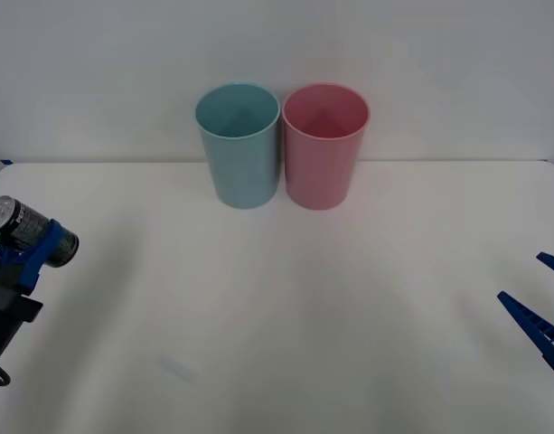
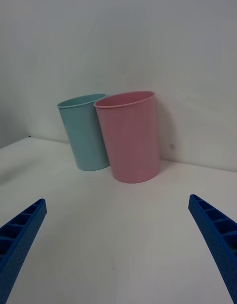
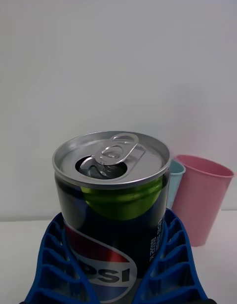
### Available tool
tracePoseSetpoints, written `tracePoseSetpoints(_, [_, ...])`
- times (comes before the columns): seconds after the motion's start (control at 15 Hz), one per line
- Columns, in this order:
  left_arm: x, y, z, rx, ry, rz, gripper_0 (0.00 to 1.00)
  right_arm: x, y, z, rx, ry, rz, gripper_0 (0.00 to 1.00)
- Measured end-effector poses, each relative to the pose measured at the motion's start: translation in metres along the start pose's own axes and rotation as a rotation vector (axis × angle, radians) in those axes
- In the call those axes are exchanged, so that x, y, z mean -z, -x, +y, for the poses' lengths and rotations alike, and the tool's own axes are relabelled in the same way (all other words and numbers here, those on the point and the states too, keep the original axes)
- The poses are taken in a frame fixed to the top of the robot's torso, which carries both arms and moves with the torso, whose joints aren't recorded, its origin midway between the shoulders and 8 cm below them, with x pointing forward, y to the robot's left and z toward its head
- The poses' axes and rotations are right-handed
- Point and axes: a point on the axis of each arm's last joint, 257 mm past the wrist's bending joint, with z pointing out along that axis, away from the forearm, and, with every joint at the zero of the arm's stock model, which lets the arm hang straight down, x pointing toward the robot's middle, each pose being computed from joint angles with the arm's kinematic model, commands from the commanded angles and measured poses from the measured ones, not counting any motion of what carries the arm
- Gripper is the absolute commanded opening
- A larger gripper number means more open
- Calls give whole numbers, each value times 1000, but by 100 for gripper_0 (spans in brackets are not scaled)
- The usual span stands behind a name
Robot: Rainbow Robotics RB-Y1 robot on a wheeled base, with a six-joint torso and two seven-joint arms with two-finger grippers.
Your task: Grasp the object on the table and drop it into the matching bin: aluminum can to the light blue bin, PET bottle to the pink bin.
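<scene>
While the small dark aluminium drink can [image 1: 28,232] is already caught between the blue ribbed fingers of the left gripper [image 1: 25,255], the drop is not yet made; the grasp looks done, and what is left, by my judgement, is the carry across to the tall light blue tapering plastic bin [image 1: 239,145] and the release over its mouth; the can is held off the wide white tabletop [image 1: 286,325] out at its left edge, tilted so that the silver lid points up and away to the left, well apart from both bins; the left gripper's jaws are closed onto the can's sides, the fingers cupping its lower body in the left wrist view [image 3: 118,264]; the light blue bin stands upright near the middle of the table's far edge, touching or almost touching the tall pink tapering plastic bin [image 1: 324,145] on its right; both bins look empty as far as their mouths show; the right gripper [image 1: 539,312] waits at the table's right edge with its fingers spread wide and nothing between them; the can itself has a black body with white lettering, a red and blue round emblem and a green patch under the rim; its silver top is opened, the pull tab lying over the hole
</scene>
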Motion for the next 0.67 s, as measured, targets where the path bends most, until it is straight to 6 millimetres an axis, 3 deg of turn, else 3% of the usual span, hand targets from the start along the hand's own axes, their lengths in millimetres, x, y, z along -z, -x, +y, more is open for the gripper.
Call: tracePoseSetpoints(0.67, [-113,34,-45,38,-155,-9,0,0,0,0,0,0,0,100])
